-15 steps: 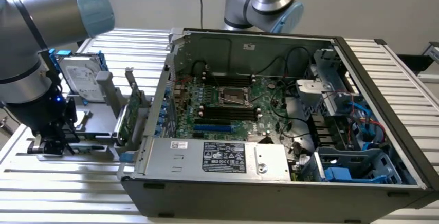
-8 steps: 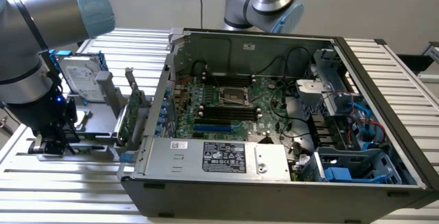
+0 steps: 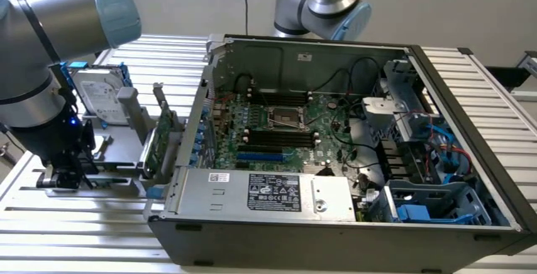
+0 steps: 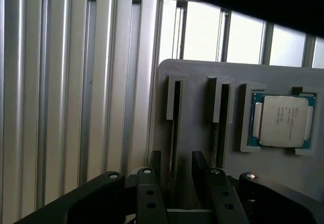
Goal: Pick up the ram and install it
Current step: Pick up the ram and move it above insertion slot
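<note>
- The slatted tabletop point(image 3: 84, 224) carries everything, so the parts and their destination sit on one level.
- The computer case point(image 3: 336, 239) lies on its side with the cover off. This leaves its main board point(image 3: 277, 123) facing up, with the long black sockets point(image 3: 281, 139) open from above.
- The arm point(image 3: 42, 54) bends down at about nine o'clock from the case in the exterior view, over the parts rack rather than the case.
- The grey rack point(image 3: 113, 142) stands just beside the case at nine o'clock. It holds the loose parts upright in cut slots, so each can be taken by its edges.
- A disk drive point(image 3: 100, 98) leans at the rack's eleven o'clock end. A tall green card point(image 3: 163, 139) stands on the side nearest the case.
- The gripper point(image 3: 65, 173) hangs low over the rack. In the wrist view its jaws point(image 4: 176, 160) are spread wide and hold nothing, one on each side of a slot.
- A square processor chip point(image 4: 281, 120) lies flat in its own pocket, apart from the jaws.
- The ram point(image 4: 172, 133) appears to be the thin strip standing edge-on in that slot, between the jaws and not yet gripped.
</note>
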{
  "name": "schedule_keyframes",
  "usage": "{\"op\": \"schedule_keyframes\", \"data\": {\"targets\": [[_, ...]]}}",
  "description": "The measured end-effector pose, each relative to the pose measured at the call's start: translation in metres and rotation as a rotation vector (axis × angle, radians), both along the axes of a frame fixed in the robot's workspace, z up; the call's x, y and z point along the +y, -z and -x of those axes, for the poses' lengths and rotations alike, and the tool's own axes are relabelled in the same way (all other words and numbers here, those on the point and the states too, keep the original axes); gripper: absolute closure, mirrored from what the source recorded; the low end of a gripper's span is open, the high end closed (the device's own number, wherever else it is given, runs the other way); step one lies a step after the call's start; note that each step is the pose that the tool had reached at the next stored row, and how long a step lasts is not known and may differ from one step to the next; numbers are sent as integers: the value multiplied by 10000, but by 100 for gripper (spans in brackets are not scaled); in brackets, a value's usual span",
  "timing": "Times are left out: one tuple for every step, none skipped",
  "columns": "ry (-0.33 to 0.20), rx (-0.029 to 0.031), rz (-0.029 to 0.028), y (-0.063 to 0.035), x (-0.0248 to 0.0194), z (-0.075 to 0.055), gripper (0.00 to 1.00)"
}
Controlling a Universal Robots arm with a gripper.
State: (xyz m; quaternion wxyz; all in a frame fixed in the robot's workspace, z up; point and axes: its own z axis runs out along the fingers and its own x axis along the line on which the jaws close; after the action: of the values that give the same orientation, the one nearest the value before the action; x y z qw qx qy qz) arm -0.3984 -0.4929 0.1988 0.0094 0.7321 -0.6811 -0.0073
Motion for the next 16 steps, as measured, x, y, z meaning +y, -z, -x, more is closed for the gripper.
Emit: {"op": "schedule_keyframes", "data": {"targets": [[-4,0,-13,2,1,0,62],[-8,-1,-26,5,1,0,62],[-13,-1,-32,6,1,-1,62],[-14,0,-35,6,0,-1,62],[-15,1,-35,6,0,-1,62],[-14,0,-36,6,0,-1,62],[-15,1,-35,6,0,-1,62],[-14,0,-35,6,0,-1,62],[-14,0,-35,6,0,-1,62],[-14,1,-35,6,0,0,62],[-14,0,-35,6,0,-1,62],[-10,0,-36,6,0,-1,62],[-3,0,-35,6,0,-1,62],[3,1,-35,6,0,-1,62],[9,0,-35,6,0,-1,62],[18,1,-35,6,0,0,62]]}}
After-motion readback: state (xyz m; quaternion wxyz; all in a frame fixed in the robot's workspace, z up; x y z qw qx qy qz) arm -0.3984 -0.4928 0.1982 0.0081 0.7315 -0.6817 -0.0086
